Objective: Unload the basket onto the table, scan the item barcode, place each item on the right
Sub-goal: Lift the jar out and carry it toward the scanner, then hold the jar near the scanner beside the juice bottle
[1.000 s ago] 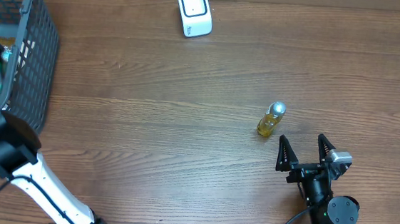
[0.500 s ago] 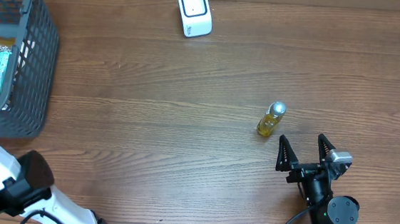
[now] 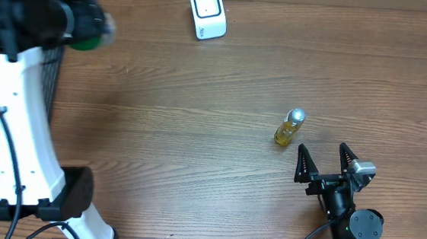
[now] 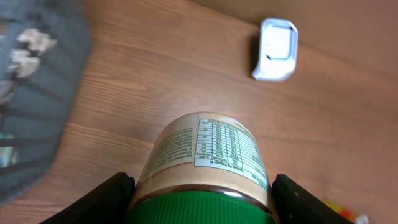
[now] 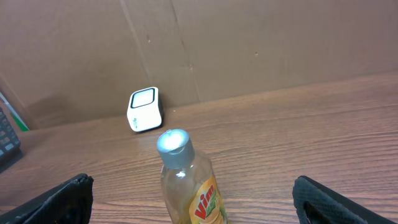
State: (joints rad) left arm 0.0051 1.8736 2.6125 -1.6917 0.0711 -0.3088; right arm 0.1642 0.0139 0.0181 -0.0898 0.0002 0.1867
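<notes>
My left gripper (image 4: 204,202) is shut on a jar (image 4: 208,155) with a green ribbed lid and a tan label showing a nutrition table. No barcode shows on the jar. In the overhead view this gripper (image 3: 91,24) hangs blurred over the table's far left, with the green jar (image 3: 90,41) in it. The white scanner (image 3: 207,12) stands at the far edge, well right of the jar, and also shows as the scanner (image 4: 276,48) ahead of it. My right gripper (image 3: 322,149) rests open near the front right, holding nothing.
A small yellow Vim bottle (image 3: 289,128) with a silver cap stands upright just ahead of the right gripper, the same bottle (image 5: 186,180) standing at the lower middle of the right wrist view. A dark wire basket (image 3: 52,91) holding packets sits at the left edge. Brown cardboard walls the far side.
The left arm has risen out of the basket with the jar and swung right over the table's far left. The right arm and the bottle have not moved.
</notes>
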